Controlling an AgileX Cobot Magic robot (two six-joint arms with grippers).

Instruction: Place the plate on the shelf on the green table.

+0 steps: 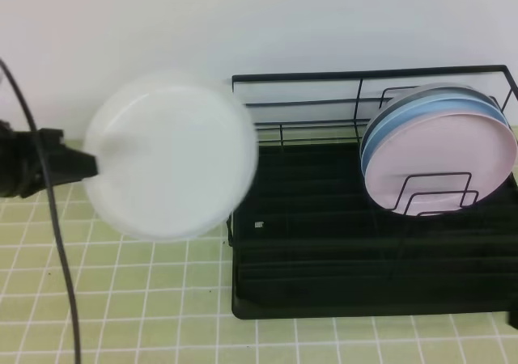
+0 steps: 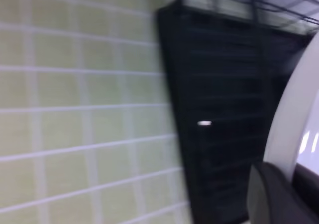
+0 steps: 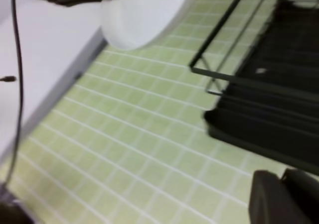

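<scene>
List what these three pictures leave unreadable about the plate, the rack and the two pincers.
- Left pincer: high view, its tips lie behind the white plate; the plate itself is motion-blurred.
- Right pincer: right wrist view, cut by the bottom edge, so its opening is unreadable; only its dark tip shows at the right edge of the high view.
- Rack: left wrist view, smeared by blur, wires indistinct.
- Stacked plates: high view, the count behind the pink one is unclear.

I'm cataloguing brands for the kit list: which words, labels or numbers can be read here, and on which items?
None readable.
White plate: no print.
Dish rack: one small pale mark on its tray, too small and blurred to read.
Pink plate and blue plates: no print.
</scene>
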